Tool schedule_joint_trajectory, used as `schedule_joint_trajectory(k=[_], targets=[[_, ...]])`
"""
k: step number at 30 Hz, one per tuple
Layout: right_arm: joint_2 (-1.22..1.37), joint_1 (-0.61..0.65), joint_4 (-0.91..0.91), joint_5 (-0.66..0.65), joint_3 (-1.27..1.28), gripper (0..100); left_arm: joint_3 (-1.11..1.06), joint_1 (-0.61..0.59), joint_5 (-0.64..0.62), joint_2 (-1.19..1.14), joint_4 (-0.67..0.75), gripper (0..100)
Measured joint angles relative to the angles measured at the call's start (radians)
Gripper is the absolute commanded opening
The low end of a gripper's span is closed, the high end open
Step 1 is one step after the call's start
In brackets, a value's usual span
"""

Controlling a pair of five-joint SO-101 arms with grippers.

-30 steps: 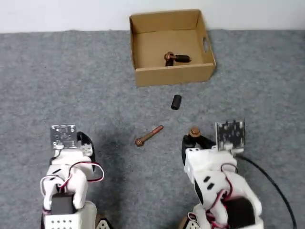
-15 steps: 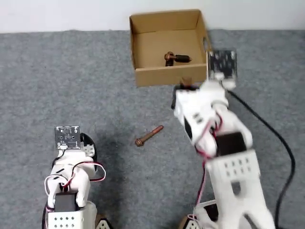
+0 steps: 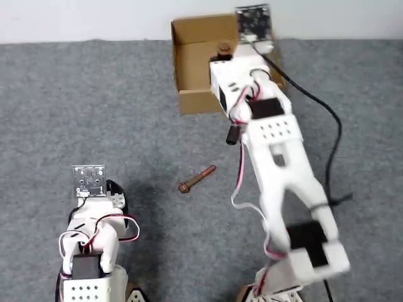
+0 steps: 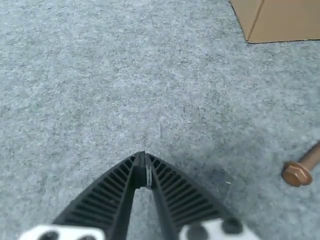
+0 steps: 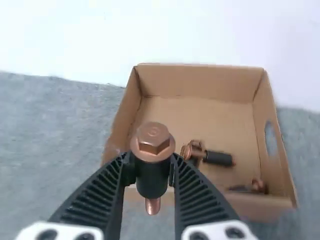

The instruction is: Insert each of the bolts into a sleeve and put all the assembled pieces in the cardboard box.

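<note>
Right pincer [image 5: 150, 167] gripped sleeved bolt [image 5: 152, 142] over cardboard box [image 5: 200, 82]. Left pincer [image 4: 141, 160] sat closed, empty, over desk [image 4: 100, 75]; loose bolt [image 4: 300, 170] lay nearby.

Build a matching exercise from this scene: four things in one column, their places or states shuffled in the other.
1. loose bolt
2. sleeved bolt
3. left end effector
4. cardboard box

A. gripped by the right end effector
B. shut, holding nothing
C. at the far edge of the carpet, finished pieces inside
D. lying loose on the carpet

Pairs: 1-D, 2-A, 3-B, 4-C.
</note>
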State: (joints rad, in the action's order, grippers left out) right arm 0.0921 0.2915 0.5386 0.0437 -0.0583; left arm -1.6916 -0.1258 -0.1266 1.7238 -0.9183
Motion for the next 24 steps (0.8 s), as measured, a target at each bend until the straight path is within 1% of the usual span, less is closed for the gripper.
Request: schedule_joint_trajectory(k=[5,10,14,16,19,22,24], targets=[[0.269,0.0,-0.014,-0.083,-0.232,0.9,0.0,0.0,0.0,0.0,0.0,1],[0.509,0.0,-0.015,-0.132,-0.45,0.9,0.0,0.0,0.0,0.0,0.0,1],[0.649,-0.002,-0.009,-0.17,-0.552,1.3,0.0,0.0,0.0,0.0,0.0,1],[0.697,-0.002,0.043,-0.209,-0.586,1.8,0.0,0.0,0.0,0.0,0.0,1],[0.743,-0.003,0.149,-0.239,-0.626,8.7,0.0,0.0,0.0,0.0,0.0,1],[0.761,-0.003,0.215,-0.244,-0.677,16.5,0.0,0.0,0.0,0.0,0.0,1],[0.761,-0.002,0.253,-0.244,-0.692,16.2,0.0,0.0,0.0,0.0,0.0,1]])
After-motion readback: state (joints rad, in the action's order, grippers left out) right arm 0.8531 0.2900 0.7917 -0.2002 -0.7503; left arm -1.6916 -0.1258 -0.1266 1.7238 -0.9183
